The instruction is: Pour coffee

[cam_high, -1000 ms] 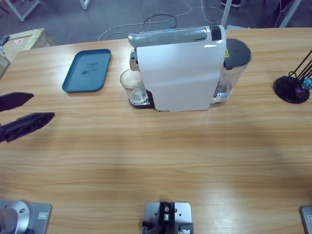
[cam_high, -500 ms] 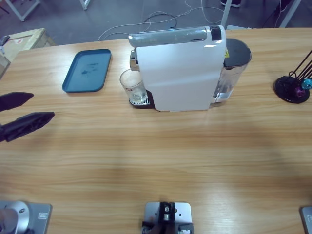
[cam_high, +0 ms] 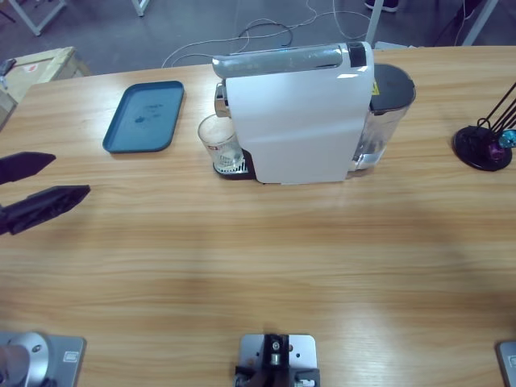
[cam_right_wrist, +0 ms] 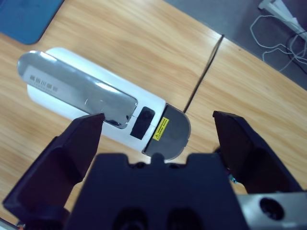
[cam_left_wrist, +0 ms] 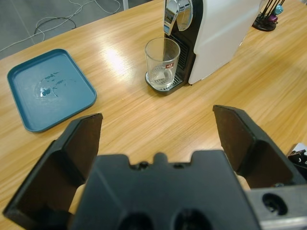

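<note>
At the wooden surface's point(cam_high: 266, 250) left edge, the left hand point(cam_high: 36, 187) is spread wide and empty. The clear drinking glass point(cam_high: 219, 142) stands upright at its two o'clock, well apart, under the spout of the white box-shaped coffee machine point(cam_high: 298, 113), whose long axis runs nine to three, spout toward nine. The right hand point(cam_right_wrist: 158, 139), wide apart and empty, hangs above the machine.

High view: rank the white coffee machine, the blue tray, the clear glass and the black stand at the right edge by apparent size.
1. White coffee machine
2. Blue rectangular tray
3. Black stand and clear drinking glass: too alike to rank, and the edge crops the stand.
</note>
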Robot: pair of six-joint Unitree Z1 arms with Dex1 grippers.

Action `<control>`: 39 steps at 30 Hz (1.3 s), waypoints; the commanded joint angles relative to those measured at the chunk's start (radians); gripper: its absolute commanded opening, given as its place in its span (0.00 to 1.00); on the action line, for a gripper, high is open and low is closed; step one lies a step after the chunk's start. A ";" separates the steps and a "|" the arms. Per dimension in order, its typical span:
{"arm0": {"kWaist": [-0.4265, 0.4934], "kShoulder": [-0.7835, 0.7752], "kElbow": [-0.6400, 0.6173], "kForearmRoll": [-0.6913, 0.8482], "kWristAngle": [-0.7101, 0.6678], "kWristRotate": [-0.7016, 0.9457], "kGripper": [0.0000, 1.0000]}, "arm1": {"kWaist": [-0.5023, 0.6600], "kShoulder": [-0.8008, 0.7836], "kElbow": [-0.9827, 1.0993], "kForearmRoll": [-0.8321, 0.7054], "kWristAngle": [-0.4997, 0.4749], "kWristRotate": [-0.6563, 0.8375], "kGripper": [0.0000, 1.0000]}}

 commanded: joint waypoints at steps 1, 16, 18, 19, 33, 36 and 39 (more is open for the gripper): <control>0.007 0.021 0.040 -0.023 -0.004 -0.011 0.98 | 0.031 -0.425 0.623 -0.385 0.098 -0.027 1.00; -0.010 0.046 0.046 -0.065 -0.024 -0.011 0.94 | 0.038 -1.222 1.811 -1.122 0.291 -0.055 1.00; -0.024 0.014 0.059 -0.065 -0.032 -0.014 0.81 | 0.038 -1.261 1.862 -1.184 0.291 -0.062 1.00; -0.024 -0.003 0.068 -0.065 -0.033 -0.025 0.80 | 0.038 -1.265 1.868 -1.198 0.288 -0.070 1.00; -0.078 0.061 0.095 -0.134 -0.010 -0.019 0.83 | 0.038 -1.277 1.940 -1.258 0.306 -0.092 1.00; -0.078 0.083 0.100 -0.149 -0.006 -0.028 0.83 | 0.038 -1.267 1.958 -1.286 0.308 -0.082 1.00; -0.078 0.145 0.097 -0.175 -0.022 -0.035 0.83 | 0.038 -1.235 1.961 -1.299 0.309 -0.084 1.00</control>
